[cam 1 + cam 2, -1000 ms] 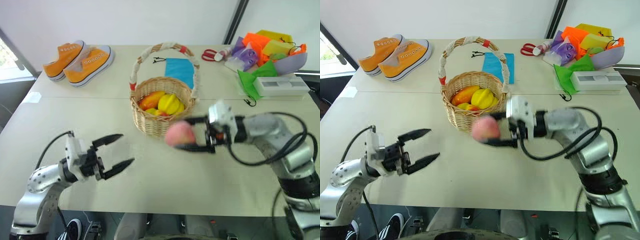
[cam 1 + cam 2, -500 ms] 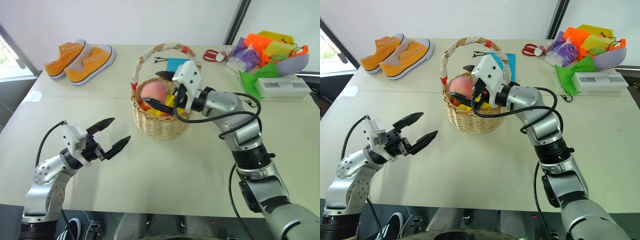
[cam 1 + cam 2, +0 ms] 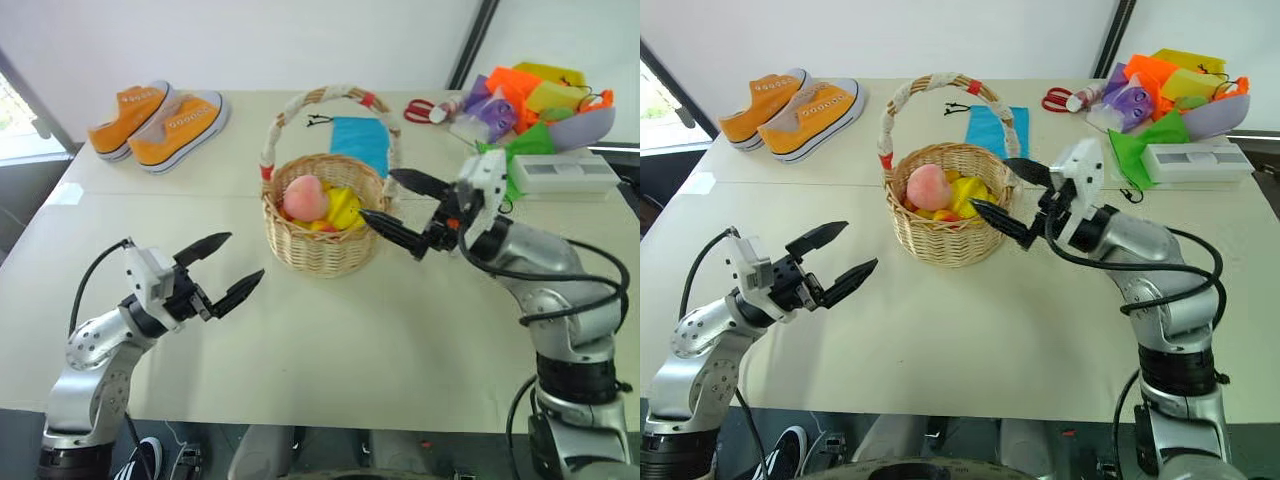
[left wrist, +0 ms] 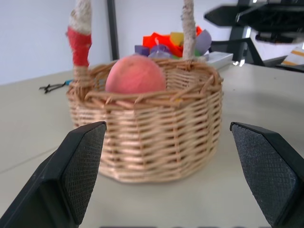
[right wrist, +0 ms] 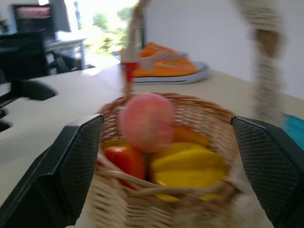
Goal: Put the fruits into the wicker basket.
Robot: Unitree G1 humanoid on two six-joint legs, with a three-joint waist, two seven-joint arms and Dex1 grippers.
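Basket of light-tan wicker sitting on the pale table, near the seam between the two tabletops, arched handle wrapped in white cloth with red bands rising over it. Resting inside on top of the pile: pink peach, toward the basket's left half. Lying beside and under it: yellow star fruit, with an orange-red fruit and more yellow showing beneath in the right wrist view. All visible fruits sitting within the rim, none lying on the bare tabletop.

Right gripper hovering just beside the basket's right edge, pointing toward it, fingers spread wide and carrying nothing, lower fingertip close to the rim; contact with the wicker impossible to tell. Left gripper hanging above the table to the left of the basket, well apart from it, aimed toward it, fingers likewise splayed and grasping nothing. Appearing between its fingers in the left wrist view: basket wall and peach.

Lying at the table's far left corner: pair of orange sneakers with white soles, side by side. Lying flat behind the basket: blue cloth. Heaped at the far right corner: bright fabric pieces in orange, yellow, purple and green, with a white box in front of them and red-handled scissors just to their left.
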